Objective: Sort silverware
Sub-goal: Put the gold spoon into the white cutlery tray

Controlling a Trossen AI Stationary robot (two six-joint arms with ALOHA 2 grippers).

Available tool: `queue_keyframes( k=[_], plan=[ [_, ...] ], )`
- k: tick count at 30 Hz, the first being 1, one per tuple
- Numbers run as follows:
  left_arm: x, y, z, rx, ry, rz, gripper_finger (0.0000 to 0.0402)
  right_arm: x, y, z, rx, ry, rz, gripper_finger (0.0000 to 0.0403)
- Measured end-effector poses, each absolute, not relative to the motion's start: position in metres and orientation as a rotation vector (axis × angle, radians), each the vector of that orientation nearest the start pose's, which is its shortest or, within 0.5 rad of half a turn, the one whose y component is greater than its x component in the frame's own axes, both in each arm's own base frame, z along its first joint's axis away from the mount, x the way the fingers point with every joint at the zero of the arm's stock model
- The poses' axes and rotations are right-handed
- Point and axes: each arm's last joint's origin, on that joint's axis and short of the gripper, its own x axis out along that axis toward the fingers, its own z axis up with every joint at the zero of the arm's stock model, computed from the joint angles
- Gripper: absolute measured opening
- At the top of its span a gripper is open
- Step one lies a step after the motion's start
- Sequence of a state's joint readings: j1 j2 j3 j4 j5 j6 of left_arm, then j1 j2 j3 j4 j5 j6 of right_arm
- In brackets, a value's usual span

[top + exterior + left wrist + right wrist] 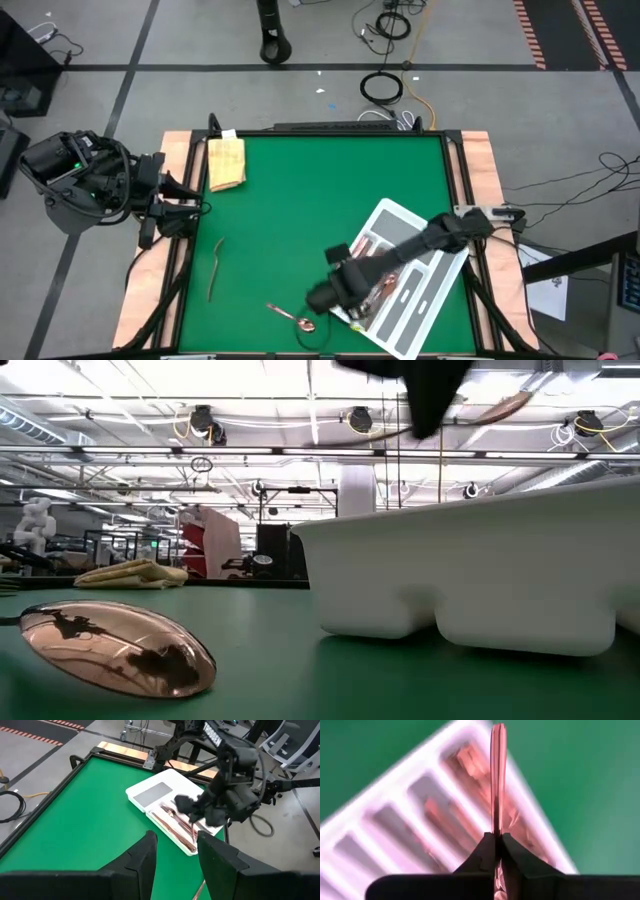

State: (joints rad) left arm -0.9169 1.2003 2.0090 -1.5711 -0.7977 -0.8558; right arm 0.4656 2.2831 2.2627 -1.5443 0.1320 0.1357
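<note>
Now the right gripper (pixel 495 840) hangs over the white tray (pixel 440 290), fingers pinched on a copper piece of silverware (pixel 498 775) — mid-delivery, by my reading. Next comes lining it up with a matching slot and releasing. Left gripper (pixel 175 855) waits spread at the table's left edge; a spoon (pixel 292 317) and another piece (pixel 214 268) lie on the green mat.

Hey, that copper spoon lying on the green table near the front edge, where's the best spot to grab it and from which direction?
Grip the spoon by its thin handle, probably mid-length, coming straight down from above. It lies flat on the table, and the rounded bowl would likely slip. Set the fingers across the handle. The right tool is shut on another piece over the tray.
</note>
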Motion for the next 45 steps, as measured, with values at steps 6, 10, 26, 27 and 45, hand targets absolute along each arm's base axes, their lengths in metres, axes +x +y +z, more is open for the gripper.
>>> queue_keyframes(
  k=[6, 10, 26, 27, 45],
  plan=[
    [0.085, -0.077, 0.508, -0.253, 0.485, 0.113, 0.0145, 0.354, 0.211, 0.251, -0.356, 1.592, 0.107, 0.0000],
    [0.085, -0.076, 0.508, -0.247, 0.465, 0.133, 0.0145, 0.320, 0.204, 0.252, -0.354, 1.648, 0.063, 0.0000],
    [0.084, -0.072, 0.510, -0.243, 0.423, 0.174, 0.0145, 0.282, 0.212, 0.215, -0.506, 1.617, 0.207, 0.0000],
    [0.083, -0.072, 0.510, -0.243, 0.422, 0.174, 0.0145, 0.282, 0.214, 0.216, -0.527, 1.607, 0.214, 0.0000],
    [0.084, -0.070, 0.511, -0.230, 0.375, 0.226, 0.0145, 0.289, 0.227, 0.188, -0.613, 1.564, 0.371, 0.0002]
  ],
)
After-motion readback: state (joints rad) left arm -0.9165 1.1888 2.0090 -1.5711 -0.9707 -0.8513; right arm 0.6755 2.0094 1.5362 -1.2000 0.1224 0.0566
